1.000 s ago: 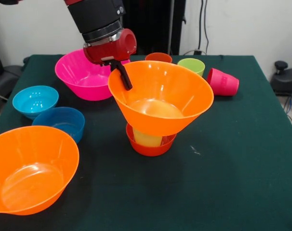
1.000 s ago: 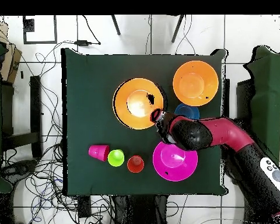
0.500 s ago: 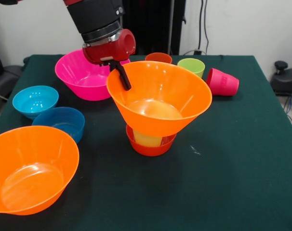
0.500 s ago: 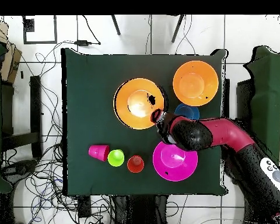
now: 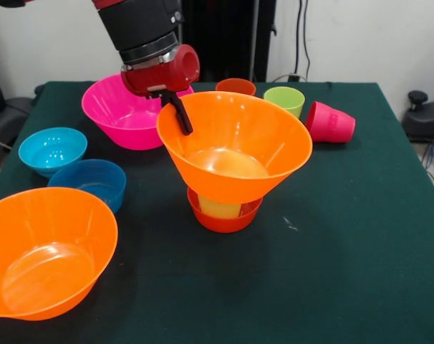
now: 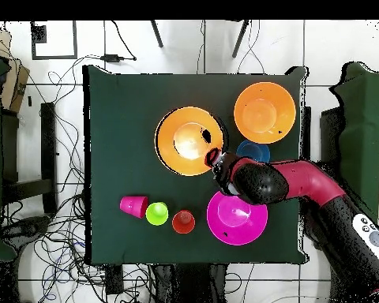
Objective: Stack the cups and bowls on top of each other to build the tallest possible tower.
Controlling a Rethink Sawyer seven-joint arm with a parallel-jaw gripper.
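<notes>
Front view: gripper (image 5: pixel 178 115) pinching rim of large orange bowl (image 5: pixel 235 147), bowl tilting atop pale yellow cup (image 5: pixel 218 208) sitting inside small red-orange bowl (image 5: pixel 224 218). Stacking step likely underway; probably needing levelling, then gently letting go without toppling.

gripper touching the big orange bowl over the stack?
Touching. In the front view the gripper has a black finger inside the rim of the large orange bowl, lying against its wall.
</notes>
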